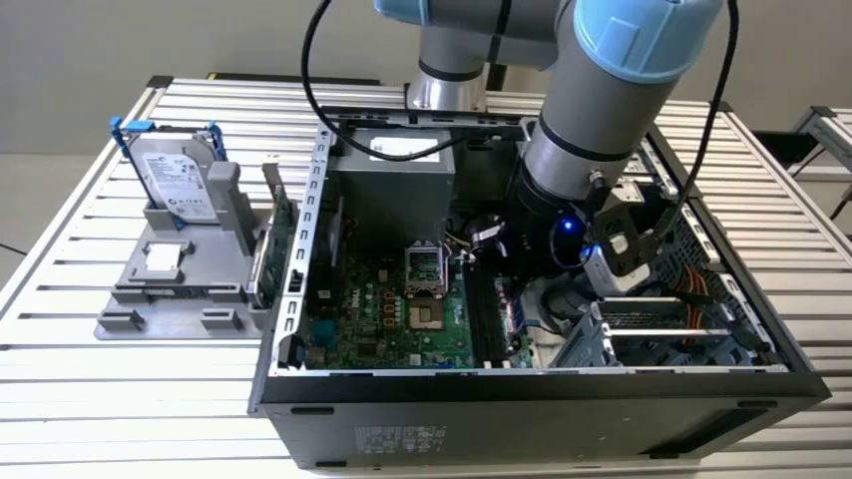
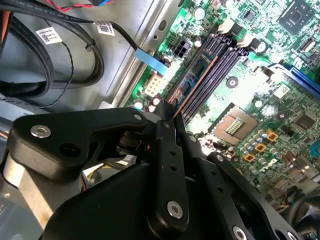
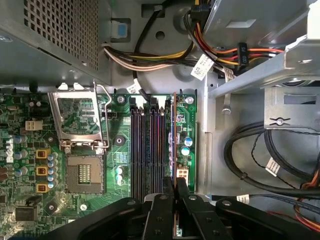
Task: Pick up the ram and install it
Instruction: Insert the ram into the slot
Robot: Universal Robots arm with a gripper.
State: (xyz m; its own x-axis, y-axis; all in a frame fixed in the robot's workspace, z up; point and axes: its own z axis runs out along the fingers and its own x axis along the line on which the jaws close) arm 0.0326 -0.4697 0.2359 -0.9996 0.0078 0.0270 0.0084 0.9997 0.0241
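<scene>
One stick, the ram [image 3: 174, 140], was in the gripper [image 3: 175, 187]. In the first wrist view the two fingers [image 3: 182, 192] met on the middle of the board, so the claw was clamped on it and not apart.

Step in hand, as judged: insertion. The pick-up was done and the ram had been carried into the open computer case [image 1: 533, 399]. It was held over the motherboard [image 3: 80, 125], parallel to the bank of memory slots [image 3: 145, 150] and at the edge of the bank away from the CPU socket [image 3: 85, 172]. It could not be told whether its lower edge sat in a slot or hung just above one.

Next move would call for:
- the board's edge lined up squarely along one slot,
- that slot's end latches open,
- a straight press down without tilt.

Look of the ram: seen edge-on in both wrist views, it was a long, very thin line, dark with an orange-brown rim. In the second wrist view [image 2: 197, 75] a little of its face showed, with dark chips. It was upright on its long edge, not visibly tilted.

In the exterior view the arm [image 1: 600, 120] reached down into the case.
</scene>
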